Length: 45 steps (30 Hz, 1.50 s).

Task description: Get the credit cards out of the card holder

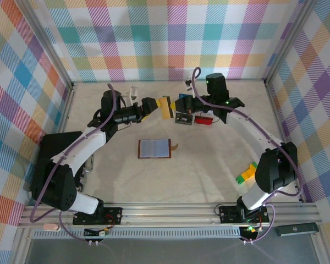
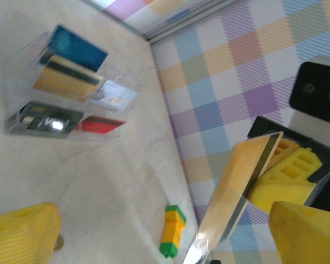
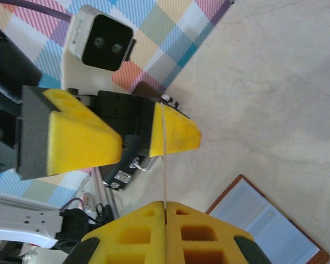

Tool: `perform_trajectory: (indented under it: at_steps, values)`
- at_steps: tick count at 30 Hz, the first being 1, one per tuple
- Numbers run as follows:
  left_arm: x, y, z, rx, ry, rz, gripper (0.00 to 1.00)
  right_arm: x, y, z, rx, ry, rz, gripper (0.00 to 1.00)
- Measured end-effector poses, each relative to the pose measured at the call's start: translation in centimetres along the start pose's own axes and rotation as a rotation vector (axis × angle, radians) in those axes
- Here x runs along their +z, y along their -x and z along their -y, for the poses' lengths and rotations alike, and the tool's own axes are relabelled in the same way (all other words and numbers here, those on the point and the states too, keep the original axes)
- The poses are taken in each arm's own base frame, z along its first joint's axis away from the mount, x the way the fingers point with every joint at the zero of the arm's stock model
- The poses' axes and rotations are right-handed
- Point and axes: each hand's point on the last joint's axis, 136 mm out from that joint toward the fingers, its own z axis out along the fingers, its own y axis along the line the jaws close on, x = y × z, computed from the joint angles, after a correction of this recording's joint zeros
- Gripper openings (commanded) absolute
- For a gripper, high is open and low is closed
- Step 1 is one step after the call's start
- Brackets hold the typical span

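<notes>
The yellow card [image 1: 166,108] is out of the wallet [image 1: 154,148] and up in the air beyond the wallet's far edge, where your two arms meet. Your right claw [image 3: 165,210] is clenched on one edge of it. In the right wrist view the card [image 3: 164,165] shows edge-on as a thin line rising from between those yellow pads.

Your left claw [image 3: 159,144] is released, with its two yellow fingers well apart. The card lies against or just beside one finger, and you cannot tell from these views whether they touch. The other finger stands clear of it.

The wallet lies open and flat on the table [image 1: 220,159], its bluish-grey inside facing up inside a brown border.

Beyond the wallet and to its right sits a clear plastic box [image 1: 195,117], with blue, gold, grey and red cards in its compartments. A yellow-and-green block [image 1: 246,175] lies well to the wallet's right, nearer the arm bases.
</notes>
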Motion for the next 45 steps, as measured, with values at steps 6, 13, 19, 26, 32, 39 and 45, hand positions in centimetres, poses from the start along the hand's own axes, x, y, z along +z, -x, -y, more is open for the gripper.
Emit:
perform_trajectory:
  at_steps: [6, 13, 19, 26, 32, 39, 45]
  values:
    - [2.2, 1.4, 0.9, -0.023, -0.142, 0.006, 0.64, -0.5, 1.5, -0.6, 0.04, 0.052, 0.003, 0.0]
    - [3.1, 3.0, 3.1, -0.039, -0.3, 0.027, 0.41, -0.3, 2.3, -0.1, 0.096, 0.074, -0.009, 0.0]
    - [3.1, 3.7, 4.7, -0.034, -0.361, 0.033, 0.14, 0.1, 2.2, 0.2, 0.136, 0.094, -0.025, 0.0]
    - [3.3, 4.1, 5.3, -0.039, -0.378, 0.036, 0.0, 0.3, 2.5, 0.6, 0.188, 0.09, -0.011, 0.3]
    - [3.5, 4.8, 4.8, -0.061, -0.351, 0.079, 0.0, 0.9, 1.0, 2.2, 0.32, 0.095, 0.033, 0.32]
    - [3.7, 5.7, 3.6, -0.101, -0.302, 0.134, 0.0, 0.8, 1.4, 2.0, 0.39, 0.119, 0.085, 0.26]
    - [3.9, 5.8, 2.8, -0.128, -0.265, 0.147, 0.0, 1.2, 1.8, 1.3, 0.404, 0.133, 0.1, 0.08]
